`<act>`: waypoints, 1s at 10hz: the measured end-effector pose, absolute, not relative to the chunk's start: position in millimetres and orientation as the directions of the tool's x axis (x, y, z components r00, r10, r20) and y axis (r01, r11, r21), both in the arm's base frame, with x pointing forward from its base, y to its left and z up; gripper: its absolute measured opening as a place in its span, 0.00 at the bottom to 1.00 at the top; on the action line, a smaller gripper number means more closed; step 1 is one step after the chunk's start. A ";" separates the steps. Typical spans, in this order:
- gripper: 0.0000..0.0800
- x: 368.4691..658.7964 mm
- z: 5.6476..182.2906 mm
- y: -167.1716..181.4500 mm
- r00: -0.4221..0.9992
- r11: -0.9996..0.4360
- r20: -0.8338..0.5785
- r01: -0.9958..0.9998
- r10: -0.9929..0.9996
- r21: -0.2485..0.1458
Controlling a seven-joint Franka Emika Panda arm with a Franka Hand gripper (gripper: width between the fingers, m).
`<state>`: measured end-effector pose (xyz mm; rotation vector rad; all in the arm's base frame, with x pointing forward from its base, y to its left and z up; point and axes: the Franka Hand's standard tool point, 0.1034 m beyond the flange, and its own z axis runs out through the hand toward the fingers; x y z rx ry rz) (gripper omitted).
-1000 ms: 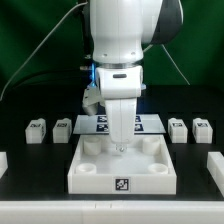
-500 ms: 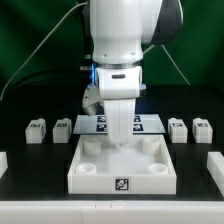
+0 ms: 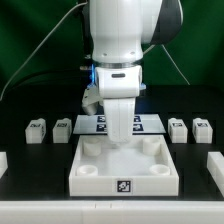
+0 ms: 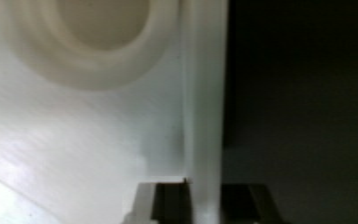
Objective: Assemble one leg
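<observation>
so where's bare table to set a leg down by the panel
Bare black table flanks the panel: one strip between it and the nearest leg on the exterior view's left, another before the nearest leg on its right. Crowded along the panel's far edge, where the claw and the marker board sit.

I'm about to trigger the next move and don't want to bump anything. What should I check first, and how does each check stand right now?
1. All four legs standing free, two on each side of the panel: ok.
2. Tool down at the panel's far wall, with the wall between the fingers in the wrist view: ok.
3. Tool clamped on that wall: cannot tell.
4. A leg in the tool: not ok, none is held.
5. Corner recess beside the tool empty, as far as it shows: ok.
</observation>
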<state>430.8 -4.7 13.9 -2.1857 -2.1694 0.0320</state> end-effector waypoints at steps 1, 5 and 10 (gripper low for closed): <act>0.08 430.8 13.9 -4.7 0.008 -0.007 0.029 0.998 1.000 -0.058; 0.08 439.0 15.1 2.9 0.007 -0.005 0.034 0.999 0.999 -0.048; 0.08 479.4 13.7 51.5 -0.022 0.022 0.076 1.000 0.997 -0.002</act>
